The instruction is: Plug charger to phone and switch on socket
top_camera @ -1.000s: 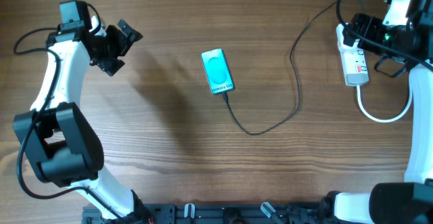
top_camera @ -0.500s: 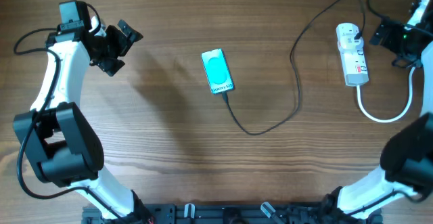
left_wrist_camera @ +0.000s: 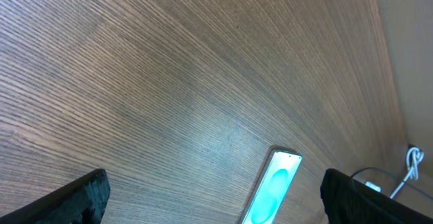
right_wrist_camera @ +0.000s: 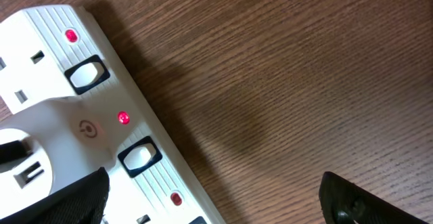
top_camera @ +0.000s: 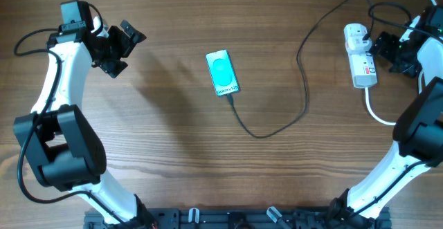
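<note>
The phone (top_camera: 222, 72) is lying flat near the middle of the table (top_camera: 159, 160), screen up and glowing turquoise. The charger (top_camera: 303, 84) is running from its lower edge in a loose loop across the wood and up to the round plug (top_camera: 355, 32) at the far end of the socket (top_camera: 361, 63). From overhead the connector tip is meeting the phone's bottom edge and is looking seated, though the picture is too small to be sure.

The left gripper (top_camera: 130, 55) is hanging well apart from everything at the far left, with its jaws spread wide and nothing between them. Its wrist view is showing mostly bare wood, with the phone (left_wrist_camera: 274, 193) and some cables in the distance.

The right gripper (top_camera: 385, 55) is hovering just beside the socket, also with jaws spread and holding nothing. Its wrist view is looking down on the socket (right_wrist_camera: 61, 95) — 3 red lamps (right_wrist_camera: 122, 118) are glowing beside 2 white rocker switches (right_wrist_camera: 88, 74).

Judging by the glowing lamps and the joined cable, both parts of the task are appearing done, or very nearly so. What is remaining, if anything, is checking that the switch serving the plug is truly on — and drawing the arms clear.
</note>
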